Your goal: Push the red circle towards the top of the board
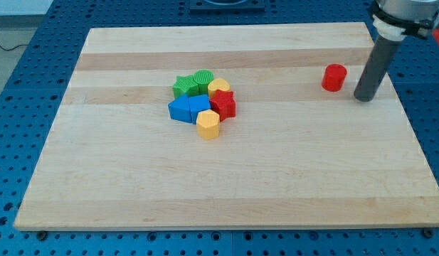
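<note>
The red circle (334, 77), a short red cylinder, stands alone on the wooden board (226, 178) at the view's upper right. My tip (363, 98) rests on the board just to the right of the red circle and slightly lower, with a small gap between them. The dark rod rises from it toward the view's top right corner.
A cluster of blocks sits left of the board's centre: a green star (183, 87), a green circle (203, 80), a yellow heart (219, 87), a red star (223, 104), two blue blocks (188, 109) and a yellow hexagon (208, 124). The board's right edge lies close to my tip.
</note>
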Controlling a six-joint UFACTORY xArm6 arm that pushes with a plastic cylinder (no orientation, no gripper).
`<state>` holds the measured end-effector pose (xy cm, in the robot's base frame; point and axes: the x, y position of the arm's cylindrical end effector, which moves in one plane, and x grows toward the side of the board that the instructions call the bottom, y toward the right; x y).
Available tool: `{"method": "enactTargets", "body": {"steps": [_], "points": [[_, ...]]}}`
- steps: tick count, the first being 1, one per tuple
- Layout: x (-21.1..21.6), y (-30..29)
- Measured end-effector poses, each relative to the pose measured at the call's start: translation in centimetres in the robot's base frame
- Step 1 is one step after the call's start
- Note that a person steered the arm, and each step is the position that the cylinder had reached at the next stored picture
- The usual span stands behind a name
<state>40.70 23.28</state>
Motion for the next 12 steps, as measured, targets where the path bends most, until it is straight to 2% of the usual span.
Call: {"method": "enactTargets", "body": {"steps": [1,3,4,5,6,7,9,10,12], "points": [[-0.7,-2.6],[-9.1,0.6],[-9.4,0.6],[-4.3,1.7],[-1.4,1.1],[-2.2,-2.6],[-9.5,-0.4],[-9.9,-0.3],[-1.0,-0.9]]}}
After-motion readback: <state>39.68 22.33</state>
